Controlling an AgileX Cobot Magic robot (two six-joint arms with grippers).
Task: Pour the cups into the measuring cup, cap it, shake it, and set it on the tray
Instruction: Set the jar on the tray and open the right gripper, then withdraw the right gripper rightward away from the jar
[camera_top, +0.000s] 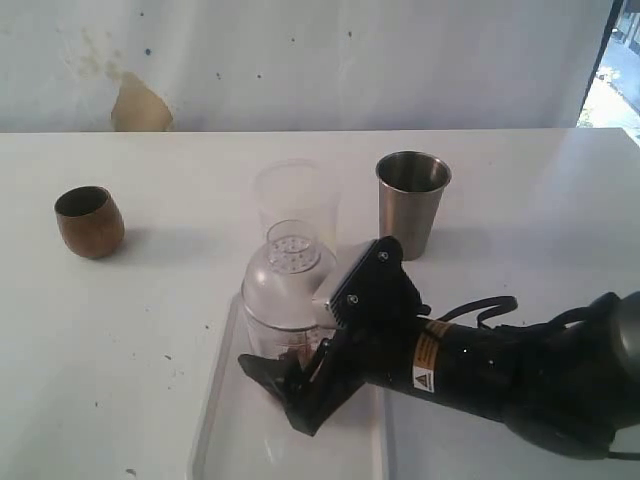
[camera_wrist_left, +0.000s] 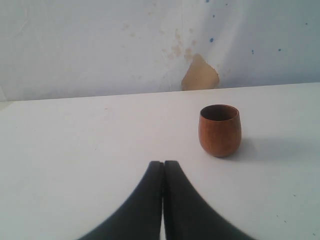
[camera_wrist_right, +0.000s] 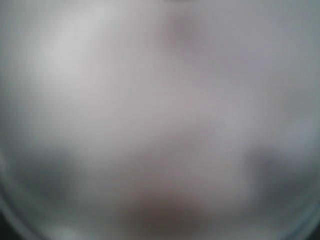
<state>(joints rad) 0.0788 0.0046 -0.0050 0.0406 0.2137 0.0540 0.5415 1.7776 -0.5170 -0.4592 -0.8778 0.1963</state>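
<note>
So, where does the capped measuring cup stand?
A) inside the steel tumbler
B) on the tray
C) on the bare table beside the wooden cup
B: the measuring cup stands upright inside the rim of the tray.

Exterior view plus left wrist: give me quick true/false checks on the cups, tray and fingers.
1. The wooden cup stands upright on the table. True.
2. The steel tumbler lies on its side. False: it stands upright, mouth up.
3. The measuring cup stands on the tray with a perforated cap on. True.
4. The left fingers are spread around the wooden cup. False: they are pressed together, empty, and apart from that cup.
5. The right fingers are beside the wooden cup. False: they are at the measuring cup's base, over the tray.
</note>
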